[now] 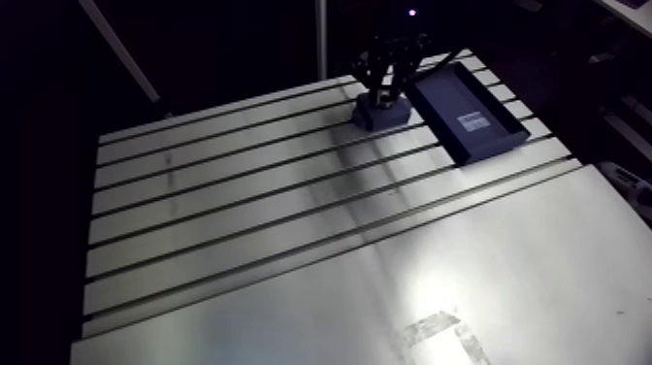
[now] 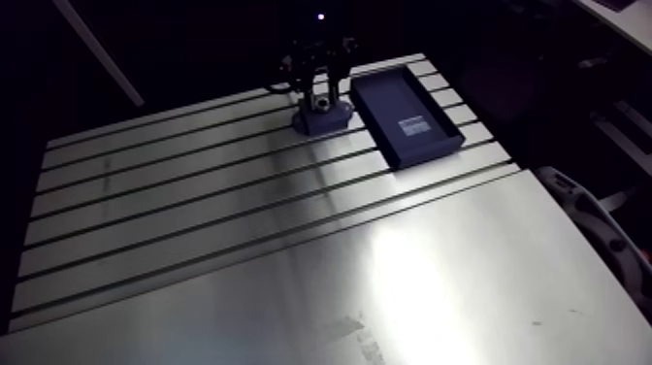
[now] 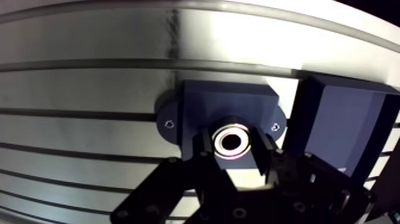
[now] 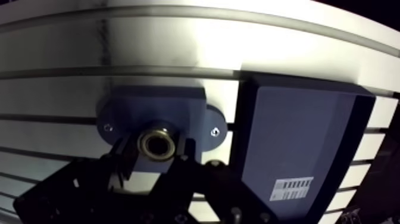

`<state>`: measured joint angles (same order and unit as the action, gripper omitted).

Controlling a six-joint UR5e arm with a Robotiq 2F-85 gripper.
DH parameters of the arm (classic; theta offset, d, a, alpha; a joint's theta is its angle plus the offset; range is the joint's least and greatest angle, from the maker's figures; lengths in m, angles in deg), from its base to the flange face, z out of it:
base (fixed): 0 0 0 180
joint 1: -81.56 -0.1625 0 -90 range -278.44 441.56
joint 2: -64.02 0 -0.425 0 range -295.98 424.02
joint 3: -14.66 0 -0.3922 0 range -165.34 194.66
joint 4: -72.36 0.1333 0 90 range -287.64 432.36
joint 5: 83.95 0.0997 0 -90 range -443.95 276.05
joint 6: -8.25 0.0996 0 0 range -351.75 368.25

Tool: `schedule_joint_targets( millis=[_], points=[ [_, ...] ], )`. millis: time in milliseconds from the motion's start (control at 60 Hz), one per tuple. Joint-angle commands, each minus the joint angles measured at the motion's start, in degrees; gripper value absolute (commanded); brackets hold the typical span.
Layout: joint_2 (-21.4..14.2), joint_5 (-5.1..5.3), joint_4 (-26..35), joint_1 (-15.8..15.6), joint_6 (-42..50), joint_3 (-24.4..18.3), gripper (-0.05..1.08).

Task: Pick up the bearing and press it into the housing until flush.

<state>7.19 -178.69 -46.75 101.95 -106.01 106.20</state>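
Bearing (image 3: 232, 141) sits clamped between the fingers (image 3: 204, 152) of the gripper (image 3: 234, 149), directly over the housing (image 3: 220, 101) bore, beside the dark tray (image 4: 297, 137); press straight down, keeping the ring level, since any tilt would likely jam it; release only once flush.

A dark labelled tray (image 2: 392, 95) lies on the slotted table (image 2: 243, 243).

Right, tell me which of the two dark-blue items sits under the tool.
The flanged housing with a screw in each ear: the tool holds the bearing at its bore. The flat tray with the white label lies beside it.
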Motion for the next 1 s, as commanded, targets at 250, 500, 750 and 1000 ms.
schedule_joint_targets(
  millis=[250, 500, 750, 1000],
  points=[
    [0.1, -0.05, 0.0, 0.0, 0.0, 0.1, 0.78],
    [-0.2, -0.05, 0.4, 0.0, -0.5, 0.2, 0.05],
    [-0.8, 0.05, 0.3, 0.1, -1.4, 0.3, 0.01],
    [-4.8, 0.36, 2.9, 0.1, -0.8, -1.4, 0.01]
  ],
)
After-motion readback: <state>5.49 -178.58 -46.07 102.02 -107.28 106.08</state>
